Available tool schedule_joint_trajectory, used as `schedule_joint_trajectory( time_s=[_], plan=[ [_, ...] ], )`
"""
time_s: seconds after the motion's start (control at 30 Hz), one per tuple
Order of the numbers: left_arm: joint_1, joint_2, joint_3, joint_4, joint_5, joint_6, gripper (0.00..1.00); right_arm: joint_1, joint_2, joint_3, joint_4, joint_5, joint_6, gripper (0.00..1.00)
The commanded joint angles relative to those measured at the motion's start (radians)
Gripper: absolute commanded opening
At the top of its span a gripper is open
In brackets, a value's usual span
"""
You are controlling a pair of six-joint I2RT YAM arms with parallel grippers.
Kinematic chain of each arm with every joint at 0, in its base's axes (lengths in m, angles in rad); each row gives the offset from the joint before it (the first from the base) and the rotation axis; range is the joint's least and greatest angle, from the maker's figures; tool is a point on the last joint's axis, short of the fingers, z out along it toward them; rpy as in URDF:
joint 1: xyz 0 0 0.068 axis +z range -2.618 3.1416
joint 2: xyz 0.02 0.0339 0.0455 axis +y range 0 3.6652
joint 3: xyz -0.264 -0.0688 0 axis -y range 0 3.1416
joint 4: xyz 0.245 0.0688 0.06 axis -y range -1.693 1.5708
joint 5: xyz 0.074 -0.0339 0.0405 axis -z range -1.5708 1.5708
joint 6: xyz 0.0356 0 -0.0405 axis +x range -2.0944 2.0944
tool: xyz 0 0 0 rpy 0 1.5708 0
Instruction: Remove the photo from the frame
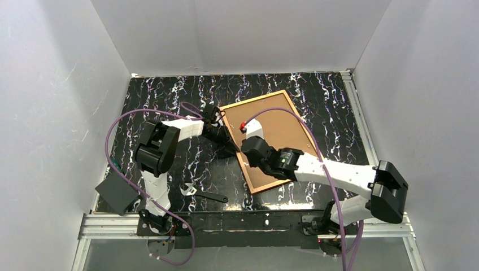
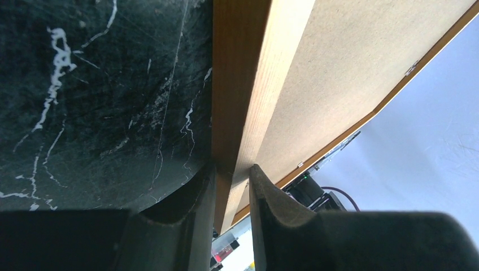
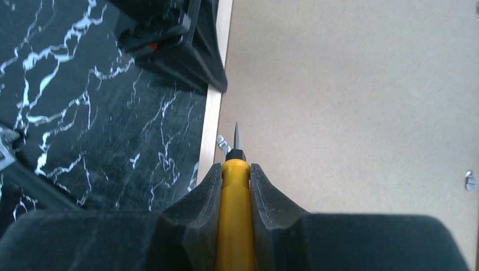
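Frame (image 1: 254, 99) is showing orange-brown wood; photo (image 1: 279, 131) is showing plain tan backing. Table (image 1: 164, 93) is reading black with white veining. Screwdriver (image 3: 234, 226) handle is showing yellow.

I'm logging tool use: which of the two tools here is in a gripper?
The yellow-handled screwdriver, clamped in the right gripper with its tip by the edge of the frame; the wrench lies free on the table.

Left gripper (image 2: 233, 172) clamped on near rail of the wooden frame (image 2: 234, 84). One dark finger (image 2: 195, 195) sits on the rail's outer side, the other on the inner side against the photo (image 2: 339, 73), whose tan board back is showing. Black marble table (image 2: 101, 96) at left. Small metal tab (image 2: 411, 68) on far rail. White wall (image 2: 429, 158) at right, purple cable (image 2: 339, 193) low.
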State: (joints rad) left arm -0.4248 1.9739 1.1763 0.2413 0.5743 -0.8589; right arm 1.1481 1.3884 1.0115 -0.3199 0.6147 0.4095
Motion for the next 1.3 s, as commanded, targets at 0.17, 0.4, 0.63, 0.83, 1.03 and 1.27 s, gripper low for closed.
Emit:
schedule_joint_trajectory(
  time_s=[0.17,0.4,0.63,0.83,1.03,1.27],
  plan=[
    [0.003,0.054,-0.038,-0.191,-0.145,0.039,0.00,0.051,0.032,-0.084,-0.040,-0.065,0.105,0.01],
    [0.002,0.053,-0.045,-0.191,-0.146,0.037,0.00,0.067,0.108,-0.050,-0.023,-0.053,0.121,0.01],
    [0.003,0.052,-0.052,-0.188,-0.143,0.034,0.00,0.070,0.200,0.012,-0.076,0.063,0.119,0.01],
    [0.003,0.049,-0.050,-0.186,-0.142,0.033,0.00,0.070,0.253,0.057,-0.071,0.081,0.091,0.01],
    [0.002,0.049,-0.053,-0.188,-0.143,0.034,0.00,0.071,0.310,0.115,-0.137,0.156,0.084,0.01],
    [0.003,0.052,-0.053,-0.190,-0.150,0.037,0.00,0.065,0.334,0.179,-0.131,0.174,0.031,0.01]
  ],
)
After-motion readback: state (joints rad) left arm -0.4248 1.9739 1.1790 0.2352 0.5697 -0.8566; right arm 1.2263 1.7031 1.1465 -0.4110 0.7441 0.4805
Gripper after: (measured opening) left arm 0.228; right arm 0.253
